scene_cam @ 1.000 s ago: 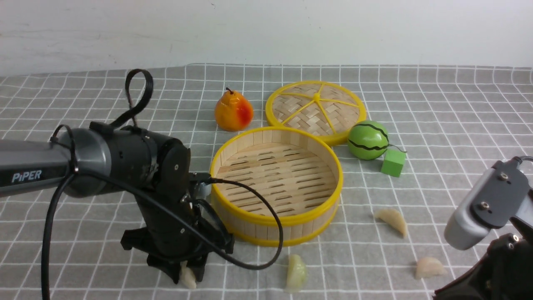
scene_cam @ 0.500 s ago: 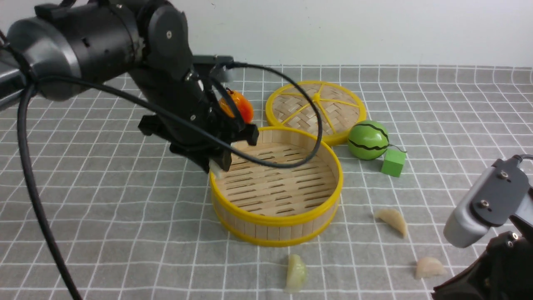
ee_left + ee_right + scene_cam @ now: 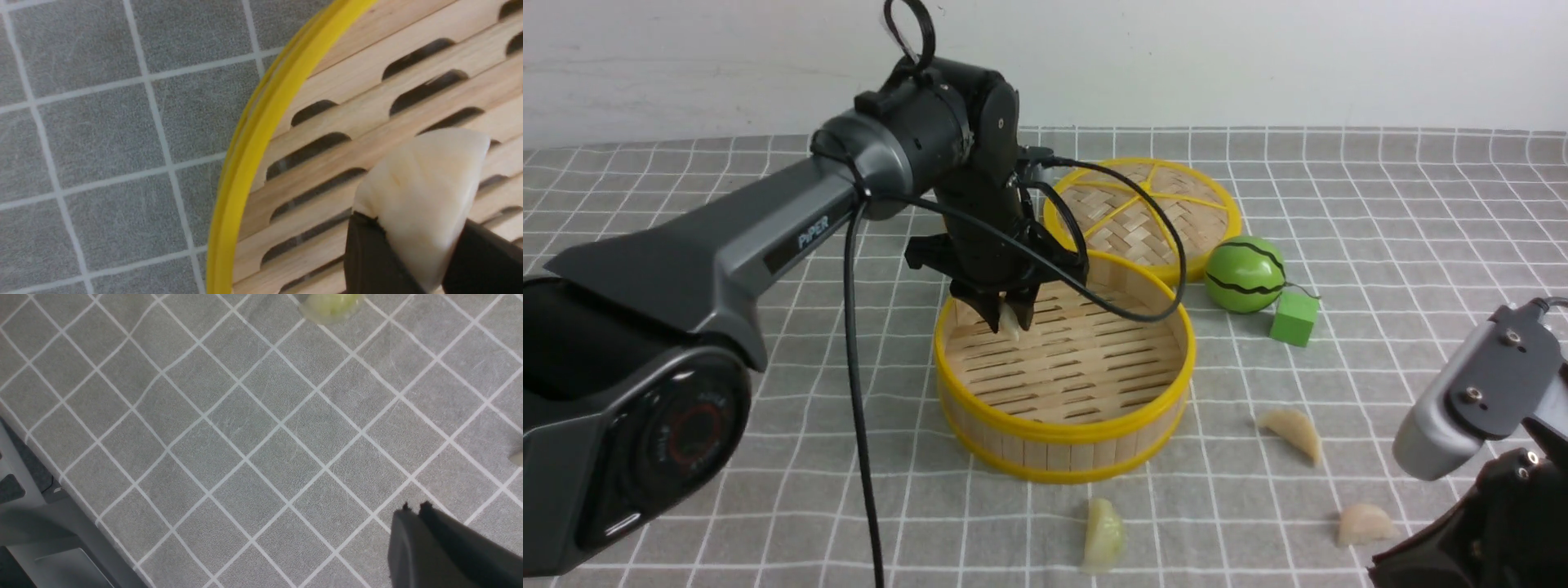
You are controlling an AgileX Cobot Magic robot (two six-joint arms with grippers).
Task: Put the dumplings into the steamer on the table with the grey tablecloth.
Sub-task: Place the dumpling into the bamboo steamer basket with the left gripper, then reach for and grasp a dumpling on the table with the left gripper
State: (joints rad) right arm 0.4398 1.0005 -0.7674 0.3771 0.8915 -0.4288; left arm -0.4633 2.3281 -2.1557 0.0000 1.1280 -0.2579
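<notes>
1. One pale cream pleated dumpling (image 3: 421, 196) is pinched between the black fingers of the left gripper (image 3: 1010, 317). It hangs above the slatted floor of the round bamboo steamer with yellow rims (image 3: 1058, 447), which is otherwise empty.
2. Three remain on the grey grid-lined tablecloth (image 3: 1380, 204): a greenish dumpling (image 3: 1103, 535) in front of the steamer, and a cream crescent dumpling (image 3: 1292, 433) and a whitish dumpling (image 3: 1364, 524) to its right.
3. The right gripper (image 3: 413, 507), fingertips pressed together and empty, hovers near those two.
4. The steamer's middle is open, but its left rim sits close beside the left gripper's fingers.

pale dumpling (image 3: 1010, 325) hangs above the steamer (image 3: 1045, 454), near its rim.
</notes>
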